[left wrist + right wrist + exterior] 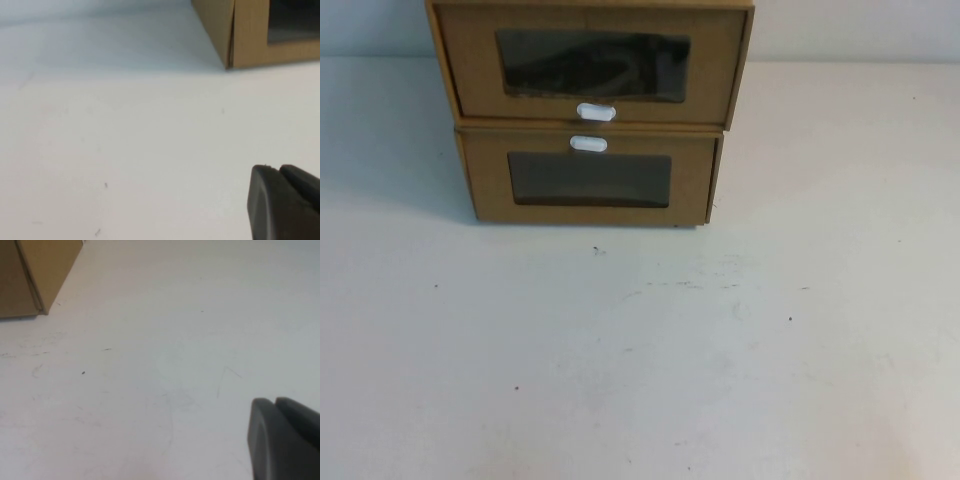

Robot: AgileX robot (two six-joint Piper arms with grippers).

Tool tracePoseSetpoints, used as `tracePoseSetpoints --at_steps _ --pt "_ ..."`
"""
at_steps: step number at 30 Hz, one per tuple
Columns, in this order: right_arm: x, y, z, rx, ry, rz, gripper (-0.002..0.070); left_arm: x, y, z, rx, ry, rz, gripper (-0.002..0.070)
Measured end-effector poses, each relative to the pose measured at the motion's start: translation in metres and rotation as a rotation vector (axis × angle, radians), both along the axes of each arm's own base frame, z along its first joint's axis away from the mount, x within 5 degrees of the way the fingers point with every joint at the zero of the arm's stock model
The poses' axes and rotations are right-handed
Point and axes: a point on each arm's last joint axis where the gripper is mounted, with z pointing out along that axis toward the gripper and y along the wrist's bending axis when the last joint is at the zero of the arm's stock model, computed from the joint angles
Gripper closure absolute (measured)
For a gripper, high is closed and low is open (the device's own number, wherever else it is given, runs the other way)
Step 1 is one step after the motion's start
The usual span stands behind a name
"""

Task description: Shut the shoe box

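Only obstacle: shoe box stacked on the second cardboard box at table's far edge. Left gripper and right gripper low over open tabletop, well apart from the stack.

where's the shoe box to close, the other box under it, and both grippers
shoe box (592, 65), high view, window front
lower box (590, 180), high view, window
left gripper (285, 205), left wrist view, dark fingertips
right gripper (285, 440), right wrist view, dark fingertips

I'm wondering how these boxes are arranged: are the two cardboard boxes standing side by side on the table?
No. The shoe box sits stacked on top of the other cardboard box.
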Motion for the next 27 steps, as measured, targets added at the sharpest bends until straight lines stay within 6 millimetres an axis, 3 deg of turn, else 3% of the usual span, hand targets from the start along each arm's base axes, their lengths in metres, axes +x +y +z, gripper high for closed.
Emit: tracePoseSetpoints --at_steps 27 --pt "0.0 0.0 0.0 0.0 0.0 0.0 0.0685 -0.0008 0.0006 -0.0024 -0.006 0.027 0.009 0.068"
